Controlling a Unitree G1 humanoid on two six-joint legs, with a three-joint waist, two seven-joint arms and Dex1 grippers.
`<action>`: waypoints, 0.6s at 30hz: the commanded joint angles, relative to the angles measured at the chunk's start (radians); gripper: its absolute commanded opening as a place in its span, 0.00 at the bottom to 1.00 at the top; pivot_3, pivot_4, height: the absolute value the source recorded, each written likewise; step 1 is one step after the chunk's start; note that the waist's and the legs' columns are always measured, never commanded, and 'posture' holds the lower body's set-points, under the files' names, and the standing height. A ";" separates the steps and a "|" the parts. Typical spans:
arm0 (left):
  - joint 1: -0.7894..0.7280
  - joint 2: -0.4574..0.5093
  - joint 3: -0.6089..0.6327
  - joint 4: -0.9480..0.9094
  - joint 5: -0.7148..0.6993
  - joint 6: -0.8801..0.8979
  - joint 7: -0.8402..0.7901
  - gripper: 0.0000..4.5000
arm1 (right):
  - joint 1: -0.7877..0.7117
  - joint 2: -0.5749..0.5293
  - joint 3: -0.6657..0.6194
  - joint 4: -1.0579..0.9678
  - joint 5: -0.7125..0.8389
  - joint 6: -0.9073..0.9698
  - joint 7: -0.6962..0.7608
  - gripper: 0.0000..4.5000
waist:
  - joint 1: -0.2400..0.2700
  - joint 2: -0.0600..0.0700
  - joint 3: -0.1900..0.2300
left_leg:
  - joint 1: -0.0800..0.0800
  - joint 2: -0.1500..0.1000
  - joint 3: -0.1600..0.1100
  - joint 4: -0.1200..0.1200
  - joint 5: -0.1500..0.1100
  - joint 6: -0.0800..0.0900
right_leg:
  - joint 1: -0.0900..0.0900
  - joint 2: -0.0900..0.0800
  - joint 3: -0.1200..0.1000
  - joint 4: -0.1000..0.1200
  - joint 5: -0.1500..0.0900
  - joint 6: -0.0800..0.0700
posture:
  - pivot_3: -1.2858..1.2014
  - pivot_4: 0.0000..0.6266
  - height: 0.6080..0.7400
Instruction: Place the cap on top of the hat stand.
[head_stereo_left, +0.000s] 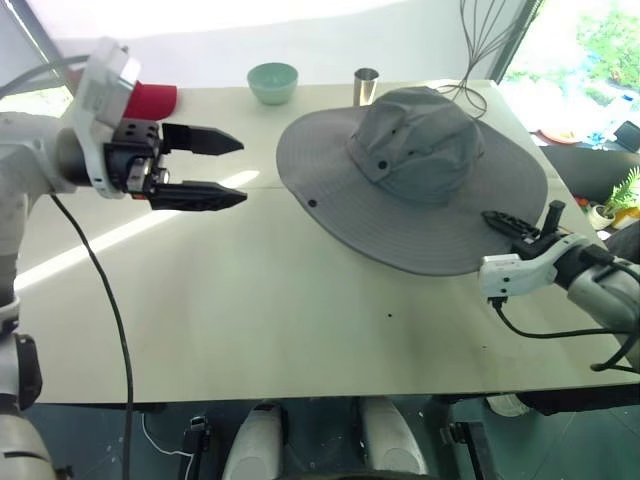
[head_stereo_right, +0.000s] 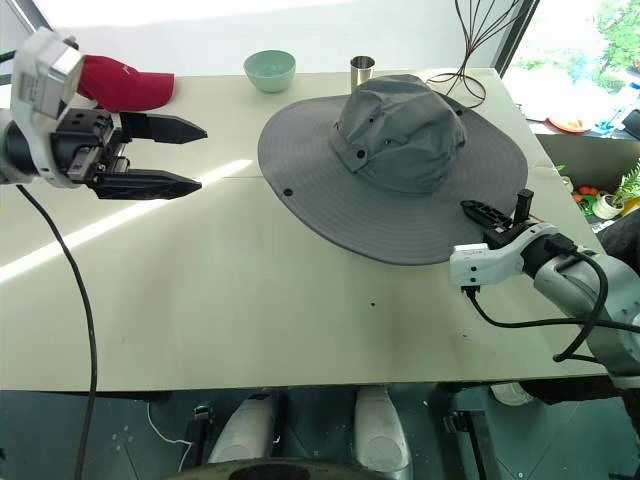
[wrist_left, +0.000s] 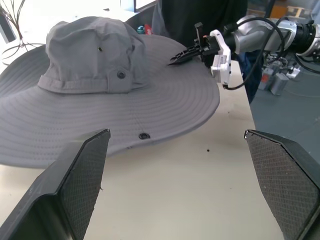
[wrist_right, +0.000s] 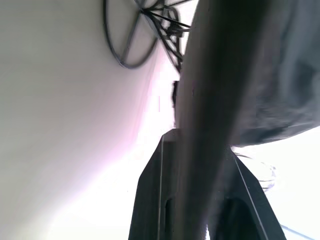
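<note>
Where cap (head_stereo_left: 415, 175) covers hat stand, right end effector (head_stereo_right: 487, 213) clamps brim — stand hidden

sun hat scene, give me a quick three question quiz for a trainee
1. True or false: the right claw is shut on the brim of the grey sun hat.
2. Which claw is open? A) left claw B) right claw
3. Fill in: the green bowl stands beside a red ____.

Key: 1 true; 2 A; 3 baseball cap.
</note>
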 joint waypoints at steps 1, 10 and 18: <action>-0.019 0.001 0.048 -0.004 0.009 -0.002 -0.008 1.00 | -0.033 -0.026 -0.022 0.032 -0.049 -0.031 -0.094 0.12 | 0.000 0.000 0.000 | 0.000 0.000 0.000 0.000 0.000 0.000 | 0.000 0.000 0.000 0.000 0.000 0.000 | 0.52 0.24 1.00; 0.007 -0.007 0.060 -0.016 0.026 -0.013 -0.009 1.00 | -0.042 -0.040 -0.036 0.094 0.049 -0.051 -0.050 0.41 | -0.001 0.000 0.000 | 0.000 0.000 0.000 0.000 0.000 0.000 | 0.000 0.000 0.000 0.000 0.000 0.000 | 0.52 0.24 1.00; 0.000 -0.028 0.059 0.006 0.054 -0.025 -0.021 1.00 | 0.036 -0.089 -0.101 0.081 0.068 -0.074 -0.040 0.87 | 0.002 0.000 0.000 | 0.000 0.000 0.000 0.000 0.000 0.000 | 0.000 0.000 0.000 0.000 0.000 0.000 | 0.52 0.24 1.00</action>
